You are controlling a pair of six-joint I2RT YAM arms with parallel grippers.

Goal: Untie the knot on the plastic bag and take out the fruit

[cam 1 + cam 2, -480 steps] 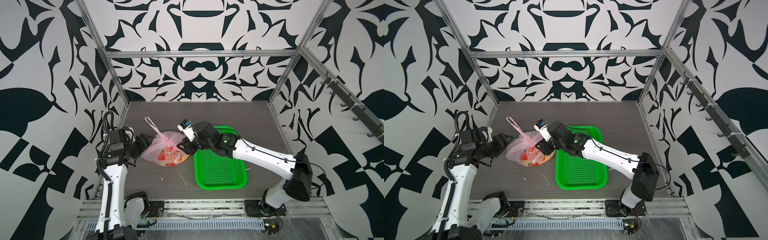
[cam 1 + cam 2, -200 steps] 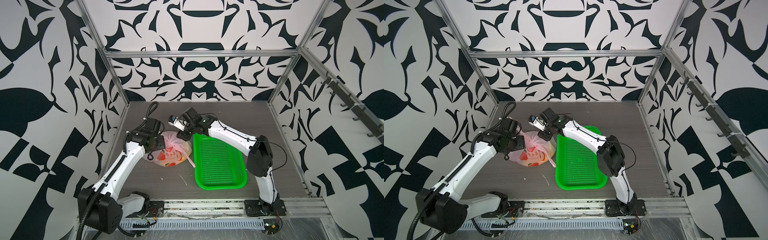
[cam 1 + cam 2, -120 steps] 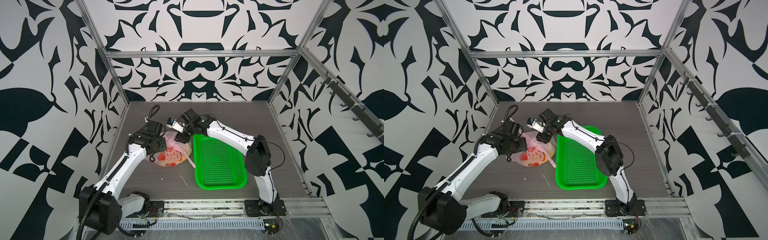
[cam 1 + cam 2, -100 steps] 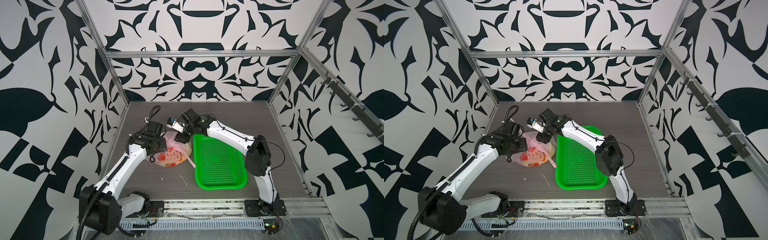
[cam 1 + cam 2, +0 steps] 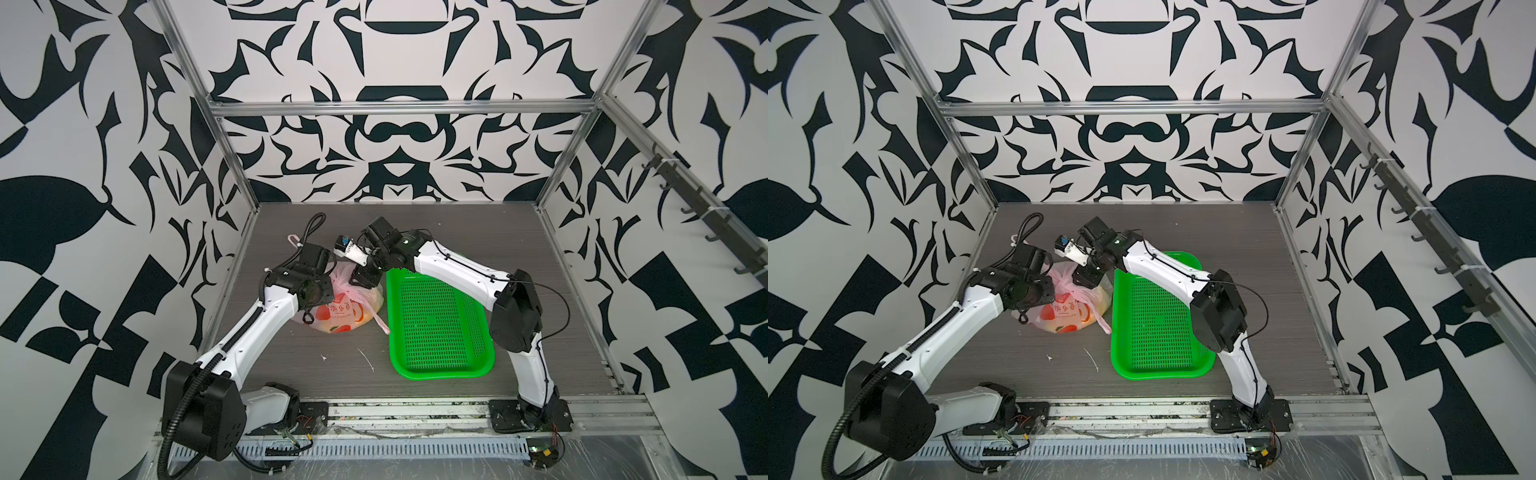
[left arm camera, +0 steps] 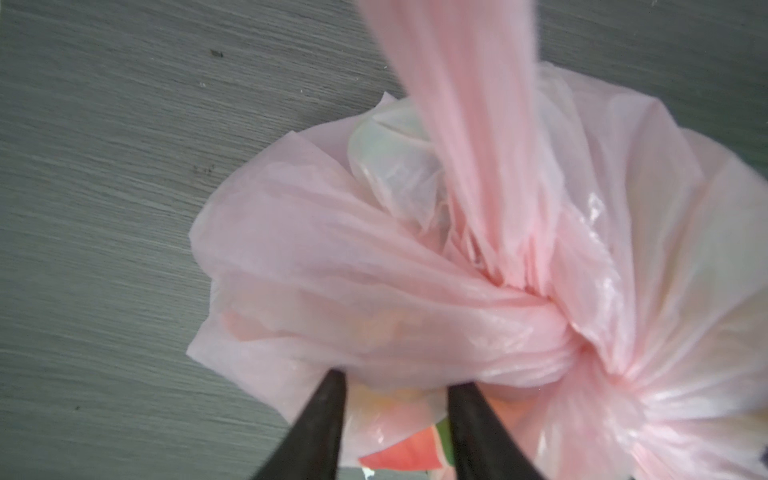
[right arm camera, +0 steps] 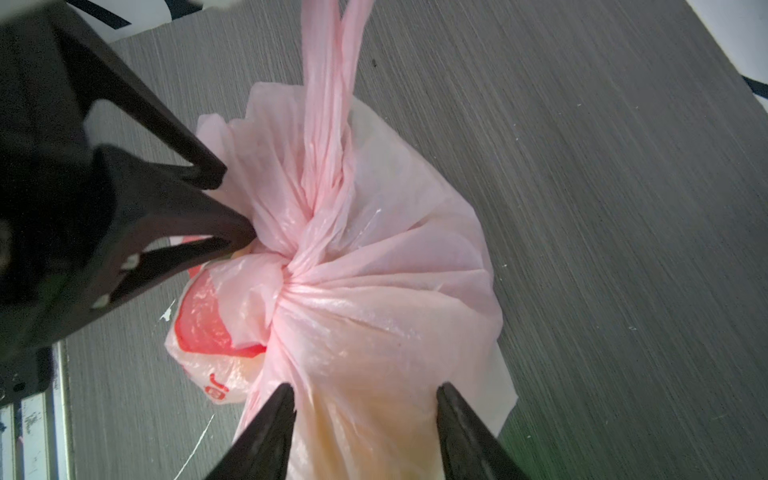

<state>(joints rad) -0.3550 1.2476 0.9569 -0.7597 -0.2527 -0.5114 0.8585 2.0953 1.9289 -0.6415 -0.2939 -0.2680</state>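
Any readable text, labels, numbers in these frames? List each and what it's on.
Plastic bag, red Chinese characters on its front, in both top views: too small to quote reliably.
Smaller line just beneath them: blurred, unreadable.
Red print fragment on the bag, right wrist view: creased and cut off, unreadable.
Green perforated basket: no text seen.
Nothing else legible.

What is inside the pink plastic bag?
Through the thin plastic bag only vague yellow-orange shapes show. The knot is tied shut, and the film with its red-orange prints covers the rest, so which fruit lies inside cannot be told.
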